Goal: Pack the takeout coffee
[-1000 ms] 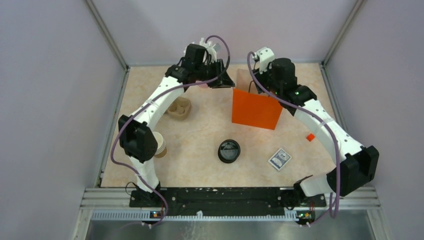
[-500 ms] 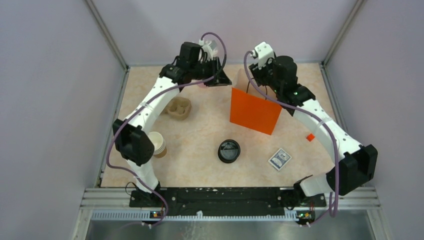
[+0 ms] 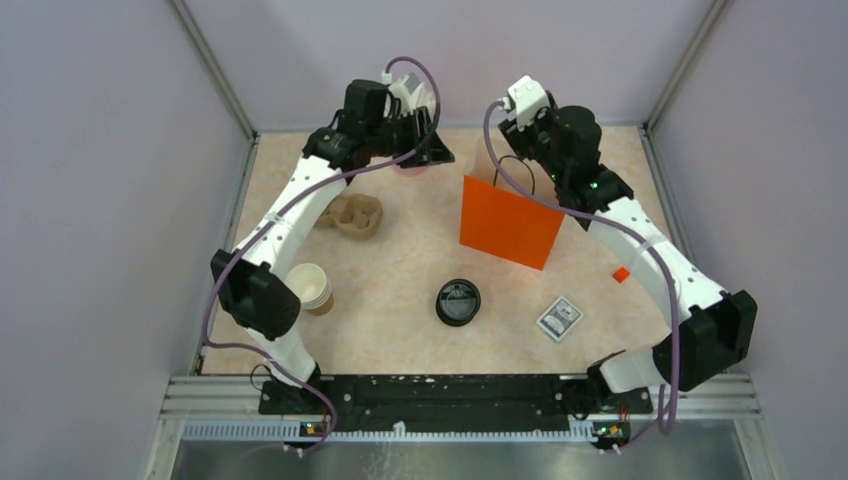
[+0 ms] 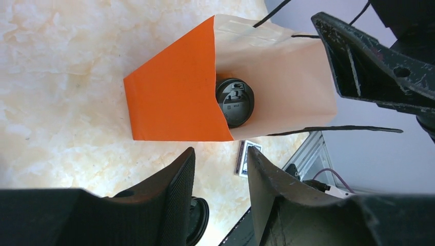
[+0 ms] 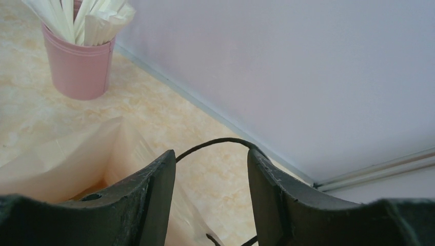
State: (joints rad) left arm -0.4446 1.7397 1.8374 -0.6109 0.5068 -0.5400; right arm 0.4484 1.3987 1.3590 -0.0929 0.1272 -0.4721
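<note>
We judge packing done: takeout coffee (image 4: 234, 101) in orange bag (image 4: 174, 97) beyond left gripper (image 4: 221, 154), jaws parted, empty; right gripper (image 5: 210, 156) gapes astride bag handle (image 5: 218, 139); next, back both clear.

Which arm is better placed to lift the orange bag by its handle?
Right. The right end effector sits at the orange bag's mouth with the black handle arching between its fingers. The left end effector is open, empty and beside the bag; the takeout coffee sits inside.
</note>
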